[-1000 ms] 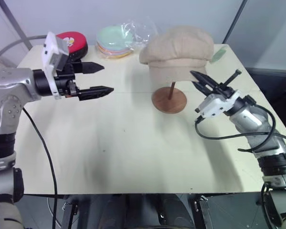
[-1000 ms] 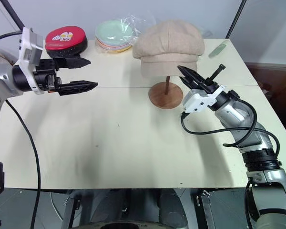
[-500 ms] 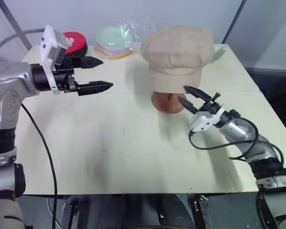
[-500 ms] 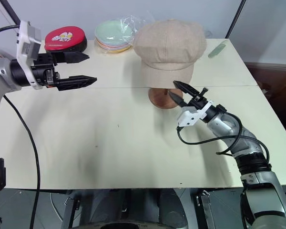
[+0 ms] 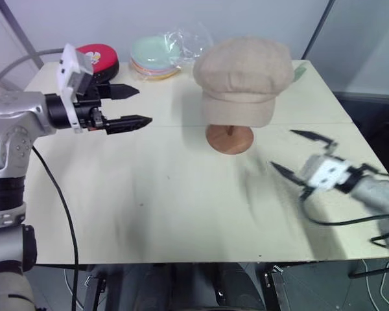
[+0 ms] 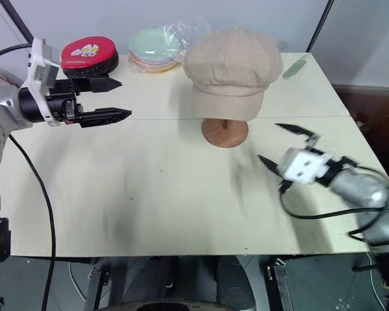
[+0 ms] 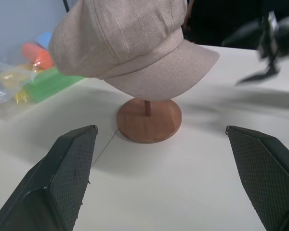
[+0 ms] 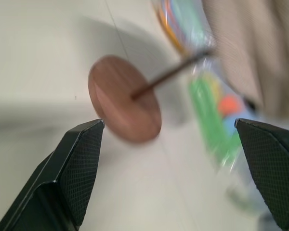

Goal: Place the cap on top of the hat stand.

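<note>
In the eye views, the cap (image 5: pixel 244 76) is seen resting on the stand (image 5: pixel 229 138), its crown covering the top disc, brim toward the robot. A second ago the right gripper (image 5: pixel 299 155) was shut on the right edge of the cap's brim; it is now drawn back to the table's right side, well apart from the stand, with its fingers spread wide and nothing between them. The left gripper (image 5: pixel 131 106) is held as before, left of the cap and apart from it, its jaws wide and empty.

In the left wrist view, the cap (image 7: pixel 130 43) and the stand's base (image 7: pixel 149 120) are framed between the two open fingers (image 7: pixel 62 183), well beyond their tips.

In the right wrist view, the base (image 8: pixel 125 106) and rod are seen between the spread fingers (image 8: pixel 77 163), beyond their tips, the cap (image 8: pixel 250 53) off to one side.
</note>
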Robot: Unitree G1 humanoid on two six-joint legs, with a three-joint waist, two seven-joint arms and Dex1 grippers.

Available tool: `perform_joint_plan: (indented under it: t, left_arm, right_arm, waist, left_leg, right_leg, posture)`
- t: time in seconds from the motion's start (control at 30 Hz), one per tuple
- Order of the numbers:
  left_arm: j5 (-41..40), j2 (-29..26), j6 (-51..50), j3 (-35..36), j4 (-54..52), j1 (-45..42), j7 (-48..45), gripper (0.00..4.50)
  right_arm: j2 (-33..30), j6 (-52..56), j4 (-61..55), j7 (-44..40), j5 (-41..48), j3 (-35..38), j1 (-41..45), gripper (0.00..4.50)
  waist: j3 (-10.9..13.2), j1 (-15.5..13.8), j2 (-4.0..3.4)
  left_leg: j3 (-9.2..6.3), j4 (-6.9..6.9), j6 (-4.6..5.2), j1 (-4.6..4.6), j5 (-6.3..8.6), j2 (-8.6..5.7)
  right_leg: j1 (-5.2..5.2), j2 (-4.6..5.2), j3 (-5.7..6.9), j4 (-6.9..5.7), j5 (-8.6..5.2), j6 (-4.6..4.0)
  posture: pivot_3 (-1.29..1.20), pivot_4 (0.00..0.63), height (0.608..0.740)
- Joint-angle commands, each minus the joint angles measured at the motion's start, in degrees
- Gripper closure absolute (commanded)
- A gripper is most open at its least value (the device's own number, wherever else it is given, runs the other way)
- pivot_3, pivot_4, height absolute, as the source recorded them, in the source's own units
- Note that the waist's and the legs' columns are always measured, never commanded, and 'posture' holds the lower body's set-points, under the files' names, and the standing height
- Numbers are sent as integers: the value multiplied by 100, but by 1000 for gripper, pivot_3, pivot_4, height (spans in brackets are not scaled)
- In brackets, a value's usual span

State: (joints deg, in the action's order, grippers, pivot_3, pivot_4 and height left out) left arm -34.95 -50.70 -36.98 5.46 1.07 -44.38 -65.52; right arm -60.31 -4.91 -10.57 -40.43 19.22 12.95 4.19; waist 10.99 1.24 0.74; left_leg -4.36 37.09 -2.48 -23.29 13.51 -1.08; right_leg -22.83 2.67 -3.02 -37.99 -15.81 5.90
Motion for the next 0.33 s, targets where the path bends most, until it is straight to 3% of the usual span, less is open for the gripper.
perform_joint_plan:
  t: [0.03,0.13,0.33]
  left_arm:
    - [24,-73,135,188,102,-201,-94,0]
    - [-54,-64,58,212,292,-380,-200,0]
    - [78,-64,166,99,468,-556,-345,0]
  right_arm:
    - [-532,2066,-94,-856,2150,1009,495,52]
    - [-1024,3542,451,-1652,3298,1413,983,52]
    - [-1334,4662,1029,-2353,3596,1358,1488,52]
  waist:
    - [1,-5,0]
    - [1,-30,1]
    - [2,-44,3]
  left_leg:
    - [0,-1,0,3,0,1]
    - [0,1,1,0,0,1]
    - [2,-1,2,-5,1,-2]
  right_leg:
    - [3,1,0,1,0,0]
    - [5,3,6,4,-1,-2]
    - [6,10,11,20,-1,-1]
  posture:
    - [0,150,740]
    - [0,150,740]
    - [0,150,740]
